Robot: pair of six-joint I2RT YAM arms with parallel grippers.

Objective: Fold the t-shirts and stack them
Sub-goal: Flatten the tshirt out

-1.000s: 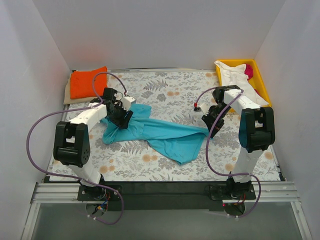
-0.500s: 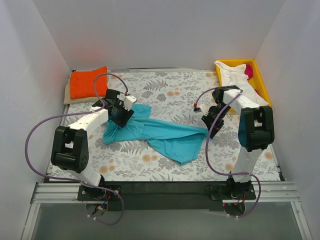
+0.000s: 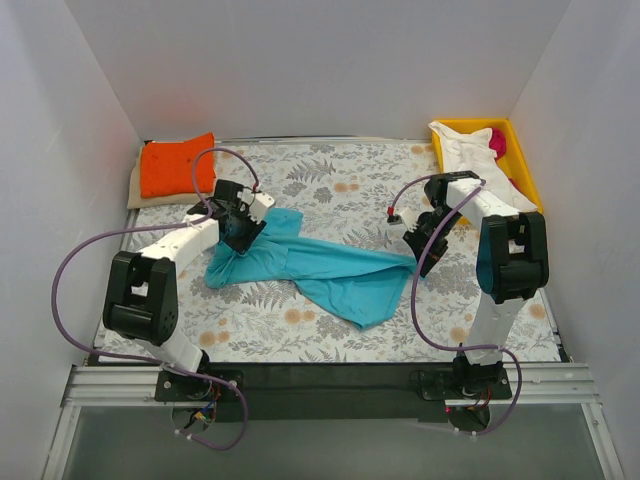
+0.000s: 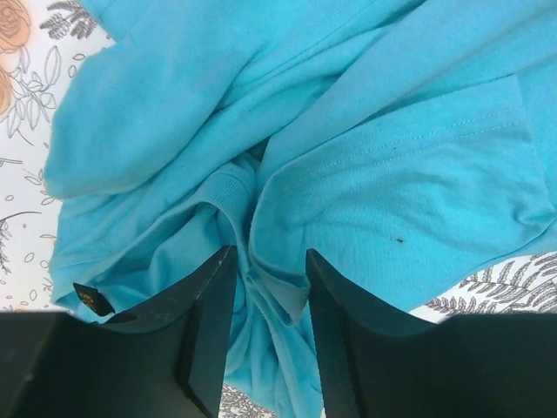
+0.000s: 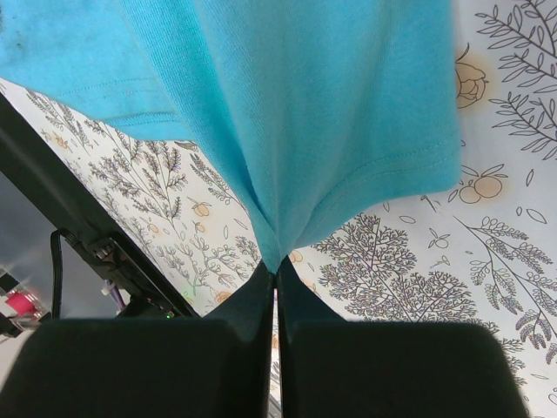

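A teal-blue t-shirt (image 3: 330, 270) lies crumpled across the middle of the floral table cloth. My left gripper (image 3: 240, 232) is at the shirt's left end. In the left wrist view (image 4: 268, 257) its jaws stand apart with a loose fold of the teal shirt (image 4: 392, 157) between them. My right gripper (image 3: 415, 255) is at the shirt's right corner. In the right wrist view (image 5: 276, 270) it is shut on a pinched corner of the teal shirt (image 5: 305, 104). A folded orange t-shirt (image 3: 178, 165) lies at the back left.
A yellow tray (image 3: 525, 170) at the back right holds a white t-shirt (image 3: 465, 150) and a magenta one (image 3: 497, 143). A beige pad (image 3: 135, 192) sticks out under the orange shirt. White walls close in the left, back and right sides.
My left gripper has shifted slightly toward the far side over the shirt's left end. My right gripper has barely moved and keeps its hold on the corner.
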